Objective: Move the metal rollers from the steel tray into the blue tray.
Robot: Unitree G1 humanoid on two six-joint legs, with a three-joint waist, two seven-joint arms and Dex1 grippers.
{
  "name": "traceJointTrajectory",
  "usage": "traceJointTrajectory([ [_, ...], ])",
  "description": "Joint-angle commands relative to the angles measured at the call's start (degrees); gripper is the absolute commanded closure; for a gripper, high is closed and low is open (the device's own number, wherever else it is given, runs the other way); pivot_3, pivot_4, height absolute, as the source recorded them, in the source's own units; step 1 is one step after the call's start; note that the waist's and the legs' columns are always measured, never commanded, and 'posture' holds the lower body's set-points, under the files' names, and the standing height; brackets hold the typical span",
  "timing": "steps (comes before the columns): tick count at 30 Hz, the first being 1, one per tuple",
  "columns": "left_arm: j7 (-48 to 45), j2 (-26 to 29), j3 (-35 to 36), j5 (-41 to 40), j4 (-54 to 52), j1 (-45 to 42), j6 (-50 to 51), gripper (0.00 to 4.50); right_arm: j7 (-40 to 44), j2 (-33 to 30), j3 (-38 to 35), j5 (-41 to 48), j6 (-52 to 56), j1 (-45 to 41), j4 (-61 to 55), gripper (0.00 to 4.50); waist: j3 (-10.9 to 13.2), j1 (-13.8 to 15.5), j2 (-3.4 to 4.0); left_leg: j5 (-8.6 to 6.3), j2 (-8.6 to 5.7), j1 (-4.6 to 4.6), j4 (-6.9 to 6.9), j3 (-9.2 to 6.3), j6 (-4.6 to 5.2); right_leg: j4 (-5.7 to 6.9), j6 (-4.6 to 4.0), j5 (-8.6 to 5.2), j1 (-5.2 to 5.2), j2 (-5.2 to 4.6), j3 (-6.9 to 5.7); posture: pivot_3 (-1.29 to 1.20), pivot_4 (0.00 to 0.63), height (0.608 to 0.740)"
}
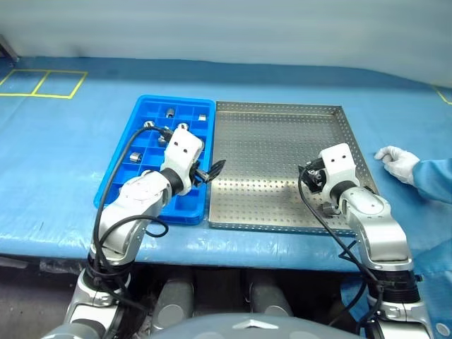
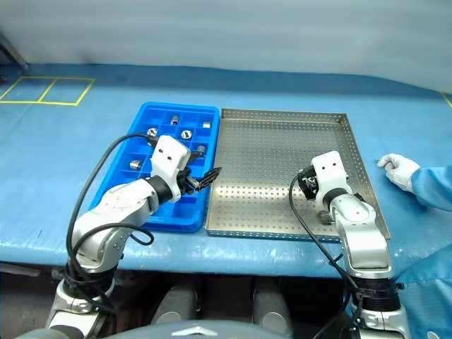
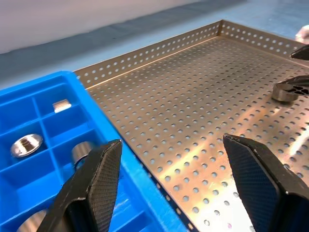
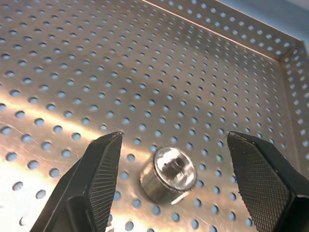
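A blue tray [image 1: 150, 185] and a steel tray [image 1: 282, 141] sit side by side, touching, on a blue-covered bench [image 1: 56, 162]. Several metal rollers [image 2: 186, 134] lie in the blue tray's compartments. One roller [image 4: 168, 174] rests on the steel tray between the wide-spread fingers of the right hand [image 4: 176, 186]. The left hand [image 1: 215, 169], also wide and empty, hovers over the seam between the trays. A person's gloved hand [image 1: 397, 161] rests on the bench nearby.

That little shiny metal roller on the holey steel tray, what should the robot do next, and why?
Probably lower the right gripper and close it: the small shiny metal roller lies loose on the perforated steel tray, between its open fingers, not yet gripped.
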Motion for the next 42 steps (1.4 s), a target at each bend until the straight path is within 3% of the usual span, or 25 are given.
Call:
traceJointTrajectory([
  [1,-0.2,-0.3,-0.9,0.0,-0.1,-1.0,-2.0,0.86,-1.7,1.6,-3.1,1.3,-0.6,-0.7,1.0,0.87,0.0,-0.4,0.0,-0.01,0.0,0.01,0.0,0.0,0.01,0.0,0.0,0.0,0.0,0.0,0.01,0.06,0.15,0.74],
  [38,1.0,1.1,-0.4,0.3,-0.1,0.8,-1.7,0.86,-2.7,4.1,-3.9,5.2,-1.6,-2.9,8.6,0.87,0.0,-0.1,0.01,-0.01,-0.01,0.01,0.04,0.0,0.02,0.02,0.03,0.02,0.03,0.01,0.04,0.09,0.15,0.74],
  [42,1.2,1.1,-0.3,0.3,-0.4,1.0,-1.6,0.86,-2.4,4.5,-4.3,6.3,-2.1,-3.7,10.2,1.79,0.0,0.0,0.01,-0.01,-0.01,0.02,0.05,-0.01,0.02,0.03,0.03,0.02,0.05,0.01,0.04,0.1,0.15,0.74],
])
